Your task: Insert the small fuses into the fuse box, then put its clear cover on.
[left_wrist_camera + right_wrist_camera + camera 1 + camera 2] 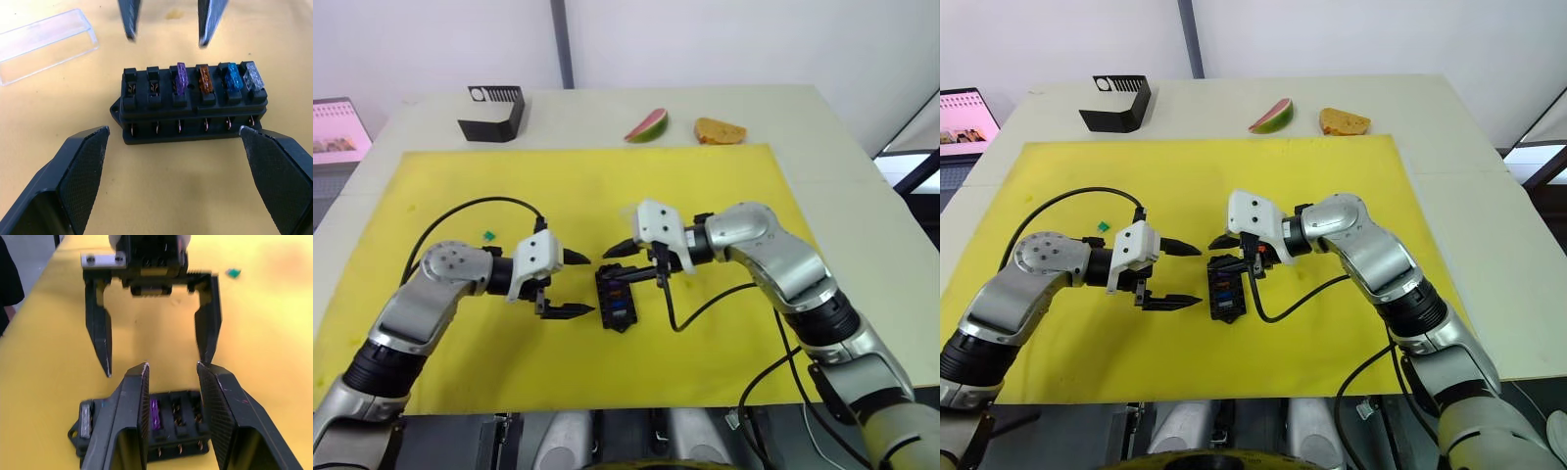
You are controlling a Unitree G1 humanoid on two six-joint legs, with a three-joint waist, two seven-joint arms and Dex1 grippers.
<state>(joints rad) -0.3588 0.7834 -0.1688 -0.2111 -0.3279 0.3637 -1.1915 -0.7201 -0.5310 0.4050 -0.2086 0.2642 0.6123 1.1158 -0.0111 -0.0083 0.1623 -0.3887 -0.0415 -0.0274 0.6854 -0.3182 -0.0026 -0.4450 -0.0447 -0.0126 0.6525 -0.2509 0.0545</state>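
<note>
While the fuse box [616, 298] sits mid-mat between my hands, my left gripper [572, 284] gapes wide beside it; my right gripper [644, 262] hovers above, fingers narrowly parted, empty.

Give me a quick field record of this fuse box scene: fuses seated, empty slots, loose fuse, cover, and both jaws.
Fuse box: small black slotted plastic block on the yellow mat
Fuses seated: four, namely purple, amber-brown, blue, clear-grey
Empty slots: two at one end of the same row
Loose fuse: small teal chip on the mat, beyond the left arm
Cover: clear rectangular plastic lid, off the box, lying beside it
Left gripper: jaws open, beside the box
Right gripper: jaws open, over the box
</note>
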